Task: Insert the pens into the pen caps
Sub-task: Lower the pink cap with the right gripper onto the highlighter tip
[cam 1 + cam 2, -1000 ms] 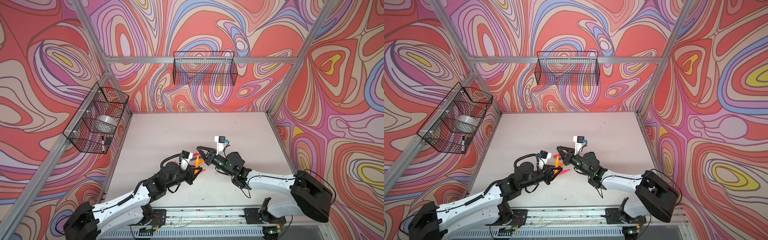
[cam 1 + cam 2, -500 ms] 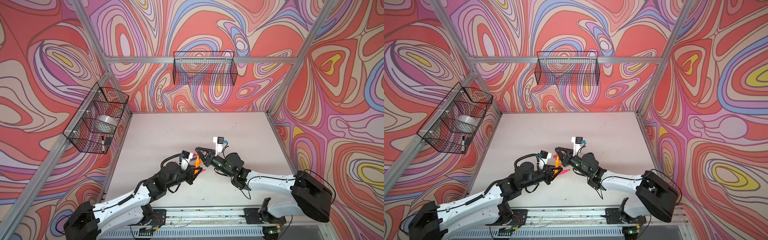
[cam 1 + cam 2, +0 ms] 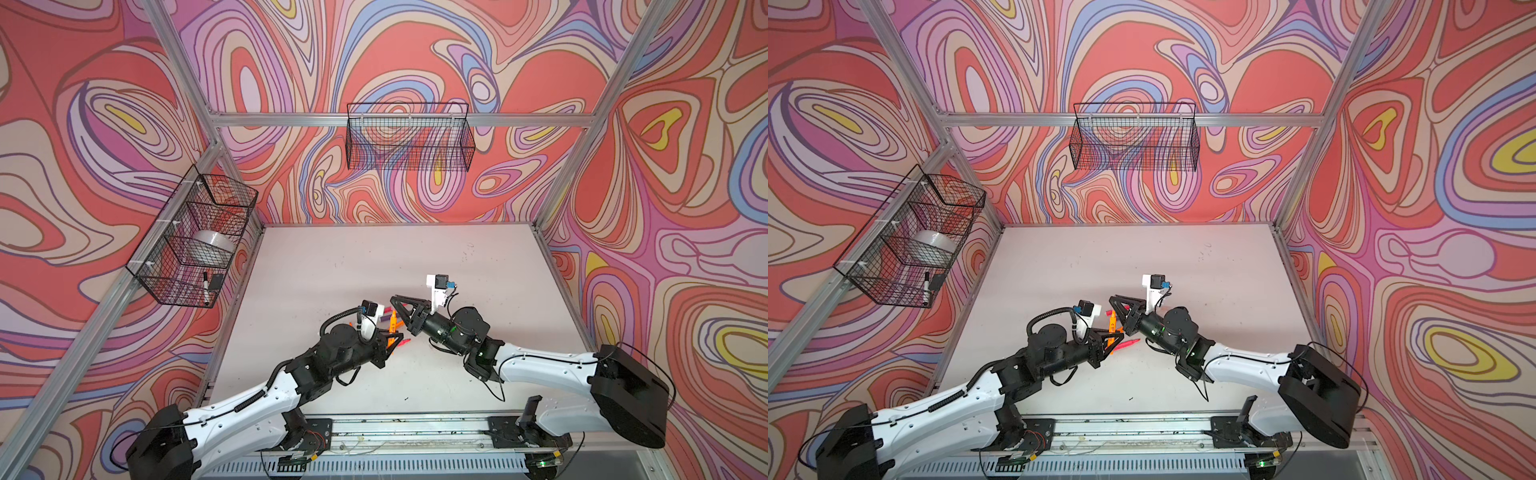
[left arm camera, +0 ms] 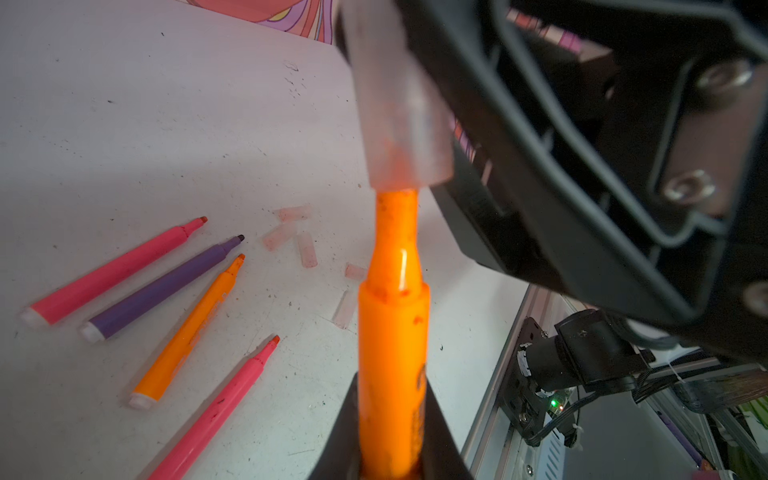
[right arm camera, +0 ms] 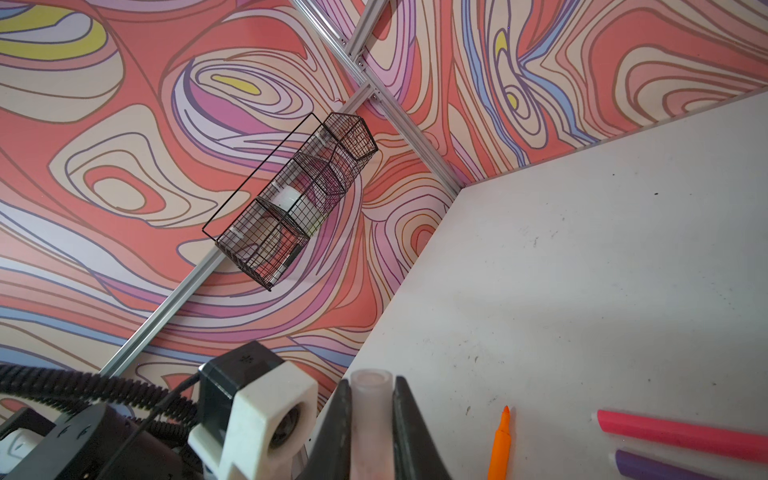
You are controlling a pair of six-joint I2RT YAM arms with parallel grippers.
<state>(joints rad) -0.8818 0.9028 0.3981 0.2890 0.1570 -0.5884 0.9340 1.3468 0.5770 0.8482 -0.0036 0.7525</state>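
Mating one pen to one cap in mid-air, over the middle of the worktop (image 3: 332, 257), slightly to the near side. Both arms reach in so the claws meet nose to nose. Each part gets its own grip, and the axes can be lined up off the surface.

Grips: the left claw (image 4: 392, 386) is clamped narrow on the barrel of an orange pen (image 4: 392, 328). The front end sticks out past the fingers, free for insertion. The right claw (image 5: 372, 384) is pinched narrow on a clear cap (image 5: 371, 415), open mouth beyond the fingertips, facing the pen.

Left wrist view: the nib is just inside the cap mouth and orange shows through the plastic. The pen's shoulder is clear of the rim, so my read is started, not seated. The cap looks slightly tilted against the pen axis, so it may bind if pushed as is.

Four uncapped pens lie flat on the worktop below the meeting point, roughly parallel: pink pen (image 4: 112, 274), purple pen (image 4: 162, 286), second orange pen (image 4: 187, 328), second pink pen (image 4: 216, 411). Five loose caps (image 4: 306, 249) lie scattered just beyond their nib ends, so later picks are short reaches.
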